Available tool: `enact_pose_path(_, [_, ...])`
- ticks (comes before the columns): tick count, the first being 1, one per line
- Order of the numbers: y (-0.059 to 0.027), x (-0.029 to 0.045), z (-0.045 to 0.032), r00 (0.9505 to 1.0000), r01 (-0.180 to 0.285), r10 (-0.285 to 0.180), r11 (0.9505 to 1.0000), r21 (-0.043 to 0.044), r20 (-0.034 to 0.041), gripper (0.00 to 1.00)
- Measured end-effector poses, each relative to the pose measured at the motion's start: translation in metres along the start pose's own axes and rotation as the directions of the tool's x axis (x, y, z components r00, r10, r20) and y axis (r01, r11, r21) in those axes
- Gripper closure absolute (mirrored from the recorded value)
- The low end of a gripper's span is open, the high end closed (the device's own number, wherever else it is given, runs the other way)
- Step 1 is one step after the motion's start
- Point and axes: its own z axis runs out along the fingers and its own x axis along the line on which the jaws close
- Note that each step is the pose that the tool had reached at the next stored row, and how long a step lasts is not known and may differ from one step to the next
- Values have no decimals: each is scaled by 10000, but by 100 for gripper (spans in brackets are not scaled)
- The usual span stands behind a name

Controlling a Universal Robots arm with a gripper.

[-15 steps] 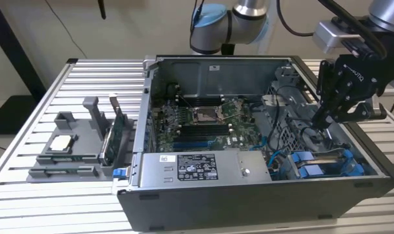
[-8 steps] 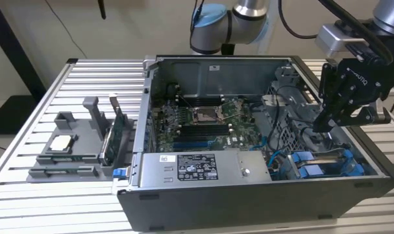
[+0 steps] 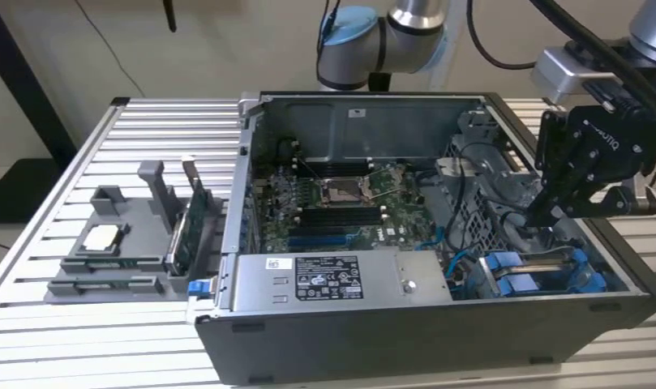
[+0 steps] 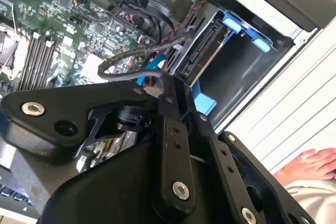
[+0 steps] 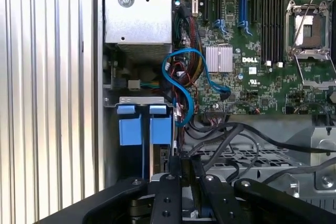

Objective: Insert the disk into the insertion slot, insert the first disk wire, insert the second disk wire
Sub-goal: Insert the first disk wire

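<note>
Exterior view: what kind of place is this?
Probably a robot lab or workshop for computer assembly: an open computer case sits on a slatted metal table, a robot gripper hangs over it, and a grey parts holder stands beside.

1. arm: silver-grey tube with a light-blue joint cap.
2. Black cables hang in loops beside it.
3. Wrist: pale silver boxy bracket.
4. gripper: matte black, angular, white lettering on one face.
5. Both wrist views: black gripper plates with rounded edges, round silver screws set in recesses.
</note>
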Motion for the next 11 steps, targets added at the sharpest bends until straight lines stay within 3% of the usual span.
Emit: enact_pose_path(11, [-9,67,34,10000,0,0,10000,1,-18,81])
